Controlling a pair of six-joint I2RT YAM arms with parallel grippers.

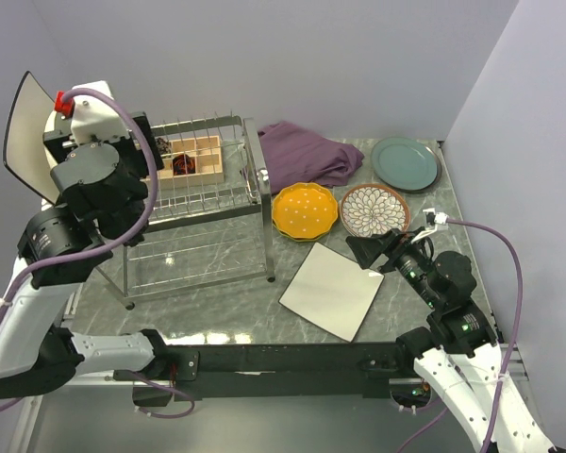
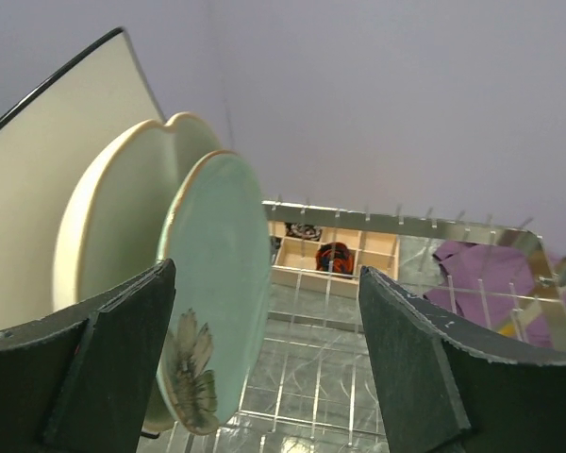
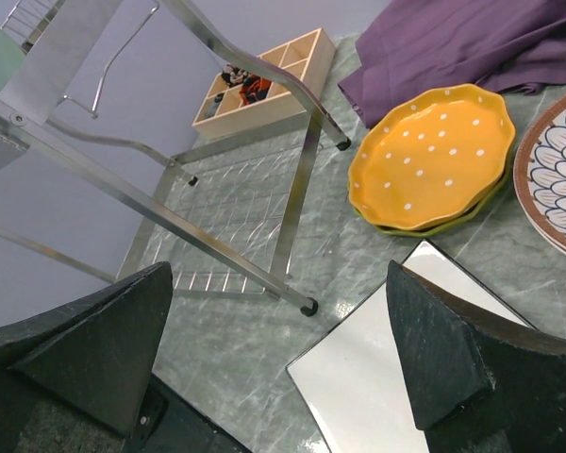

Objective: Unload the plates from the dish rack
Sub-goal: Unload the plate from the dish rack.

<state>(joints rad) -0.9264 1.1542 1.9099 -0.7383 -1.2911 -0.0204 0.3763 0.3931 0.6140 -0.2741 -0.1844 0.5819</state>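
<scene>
The silver wire dish rack (image 1: pixel 203 203) stands at the left. At its left end, upright, are a white square plate with a dark rim (image 2: pixel 47 179), a cream scalloped plate (image 2: pixel 104 236) and a pale teal-green plate with a flower (image 2: pixel 222 274). My left gripper (image 2: pixel 264 311) is open over the rack, and the teal-green plate's edge is between its fingers, near the left one. My right gripper (image 3: pixel 278 283) is open and empty above the table, near the right corner of a flat white square plate (image 3: pixel 396 377). That plate also shows in the top view (image 1: pixel 332 290).
An orange dotted plate (image 1: pixel 305 210) lies on a lime one (image 3: pixel 434 226). A brown-patterned plate (image 1: pixel 374 209) and a teal plate (image 1: pixel 406 162) lie to the right. A purple cloth (image 1: pixel 307 156) and a wooden compartment box (image 1: pixel 193 159) are at the back.
</scene>
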